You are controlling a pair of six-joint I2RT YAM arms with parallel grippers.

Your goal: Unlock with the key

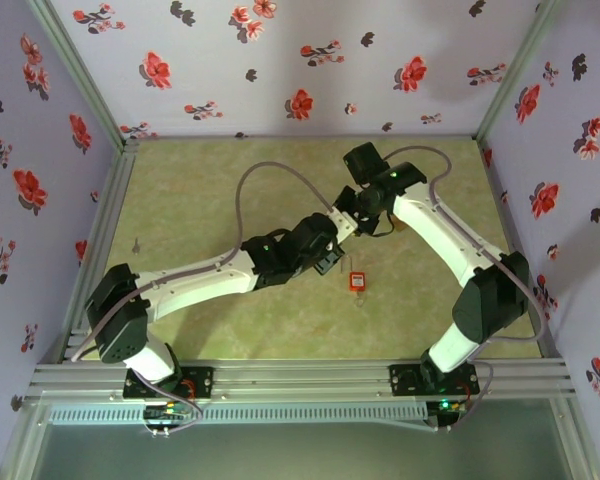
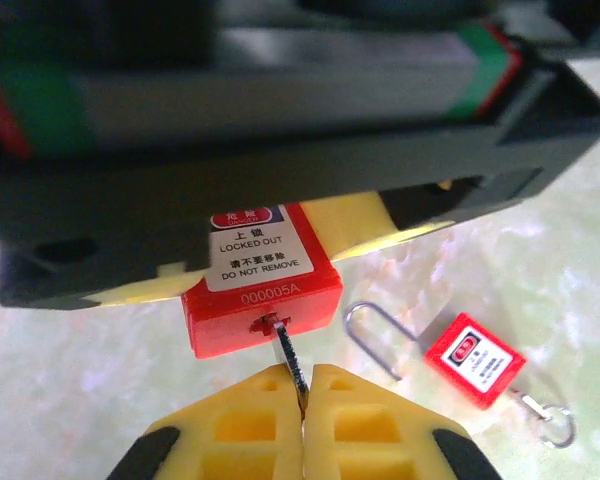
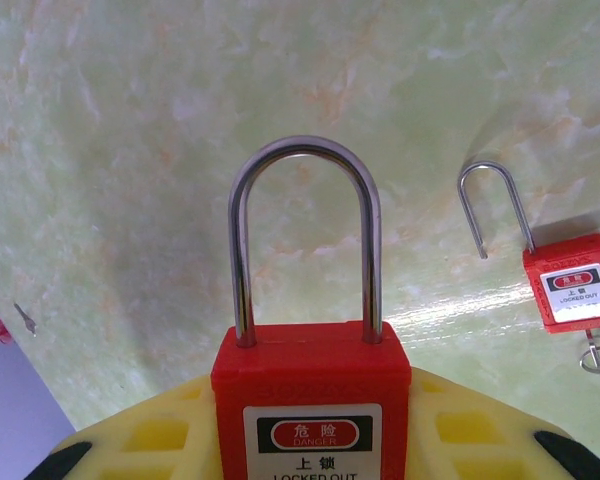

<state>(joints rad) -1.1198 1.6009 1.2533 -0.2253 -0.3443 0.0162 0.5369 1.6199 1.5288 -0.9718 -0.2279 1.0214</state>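
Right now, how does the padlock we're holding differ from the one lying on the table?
Shackle: shut on the held padlock, both legs in the body; open on the table padlock, one leg free.
Pose: the held padlock is clamped in the right gripper; the table padlock lies flat.
Key: the left gripper pinches a key in the held padlock's keyhole; the table padlock is untouched.
Both are red with white LOCKED OUT labels.
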